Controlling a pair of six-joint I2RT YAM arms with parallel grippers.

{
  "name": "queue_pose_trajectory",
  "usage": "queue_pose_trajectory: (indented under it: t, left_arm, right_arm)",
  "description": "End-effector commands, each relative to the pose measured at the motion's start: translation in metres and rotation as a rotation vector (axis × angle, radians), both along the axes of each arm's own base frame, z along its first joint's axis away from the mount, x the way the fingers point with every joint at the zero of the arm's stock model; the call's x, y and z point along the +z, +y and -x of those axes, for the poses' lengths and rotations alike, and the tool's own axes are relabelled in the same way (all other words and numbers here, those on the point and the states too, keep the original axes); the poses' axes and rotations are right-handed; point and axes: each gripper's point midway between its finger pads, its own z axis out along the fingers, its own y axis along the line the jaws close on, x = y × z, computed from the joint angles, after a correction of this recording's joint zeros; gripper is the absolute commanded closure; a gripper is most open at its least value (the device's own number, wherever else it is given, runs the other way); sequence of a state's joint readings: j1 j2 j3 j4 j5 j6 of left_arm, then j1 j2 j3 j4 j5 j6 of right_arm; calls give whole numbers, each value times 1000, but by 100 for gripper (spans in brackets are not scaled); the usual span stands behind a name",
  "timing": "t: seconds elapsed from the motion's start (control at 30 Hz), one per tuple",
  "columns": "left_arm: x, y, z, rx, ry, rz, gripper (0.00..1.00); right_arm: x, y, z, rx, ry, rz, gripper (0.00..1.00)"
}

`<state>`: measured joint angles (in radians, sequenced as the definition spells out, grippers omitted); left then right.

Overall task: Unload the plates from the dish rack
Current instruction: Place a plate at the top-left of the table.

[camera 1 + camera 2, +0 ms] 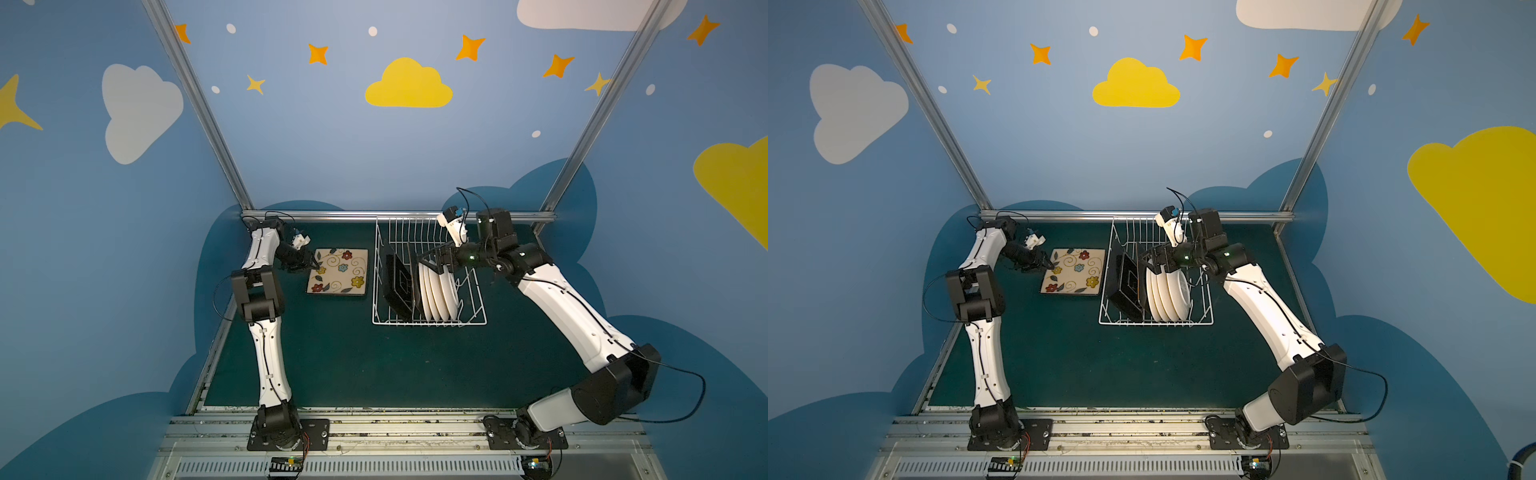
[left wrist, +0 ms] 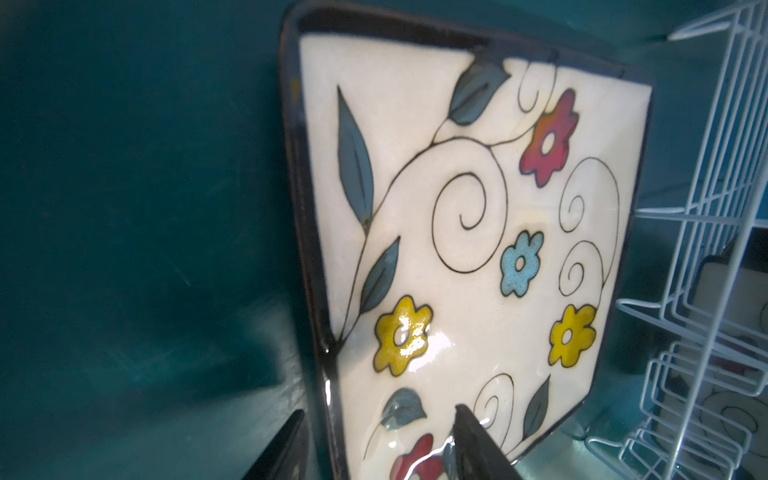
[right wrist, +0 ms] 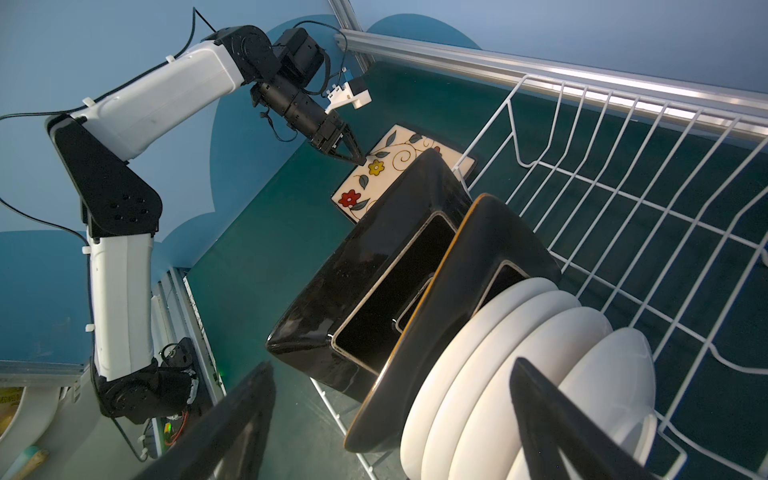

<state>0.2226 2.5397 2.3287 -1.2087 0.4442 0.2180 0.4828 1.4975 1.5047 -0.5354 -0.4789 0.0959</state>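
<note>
Plates in both top views, in two places. Flat and face up on the green table (image 1: 332, 365), left of the dish rack (image 1: 409, 235) and apart from it: flowered plate (image 1: 337, 271). At that plate's left edge: left gripper (image 1: 313, 264), too small there to judge its jaws. On edge inside the dish rack: two black plates (image 1: 397, 286) at the left, then four white plates (image 1: 438, 293) packed close together. Just above the plate tops, reaching in from the right: right gripper (image 1: 428, 264). Same layout again: flowered plate (image 1: 1075, 272), left gripper (image 1: 1047, 264), dish rack (image 1: 1136, 232), black plates (image 1: 1125, 286), white plates (image 1: 1169, 295), right gripper (image 1: 1152, 259).

Left wrist view. Close on the flowered plate (image 2: 457, 228) with its dark rim, lying on the table (image 2: 124, 208). Left gripper (image 2: 379, 409) parted, gripping nothing: one of its fingers (image 2: 282, 449) outside the rim, the other over the cream face, rim between them and not pinched. Beside the plate: white wires of the dish rack (image 2: 706, 166).

Right wrist view. Right gripper (image 3: 392, 363) spread wide and empty, one of its fingers (image 3: 552, 415) in front of the white plates (image 3: 478, 374), the other out past the black plates (image 3: 374, 257); contact with any plate impossible to tell. Behind them: bare far half of the dish rack (image 3: 615, 178). Beyond the black plates: flowered plate (image 3: 374, 178) on the table, left gripper (image 3: 353, 156) at its edge.
</note>
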Motion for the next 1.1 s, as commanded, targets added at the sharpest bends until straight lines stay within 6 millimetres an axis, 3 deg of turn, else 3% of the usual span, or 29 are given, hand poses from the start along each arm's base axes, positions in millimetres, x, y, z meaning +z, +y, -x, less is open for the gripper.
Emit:
queue_pose_trajectory:
  t: [0.0,0.23,0.47,0.57,0.73,0.93,1.07]
  left_arm:
    - [19,8,-7,38,-39,-14,38]
    - [65,10,-20,105,-169,-16,22]
    - [132,-11,-20,132,-306,23,11]
    - [166,-30,-16,107,-381,34,1]
    - [215,-67,-11,66,-485,99,0]
    - [261,-123,10,-8,-536,201,0]
    - [278,-161,32,-76,-549,198,0]
  right_arm:
    - [8,-1,5,5,-32,-2,12]
    - [11,-5,4,-13,-61,10,12]
    - [16,-8,0,-31,-84,8,12]
    - [22,-8,-2,-32,-102,5,12]
    - [31,-13,-6,-52,-115,5,12]
    - [41,-23,-7,-72,-150,-3,12]
    - [41,-32,-6,-94,-155,2,12]
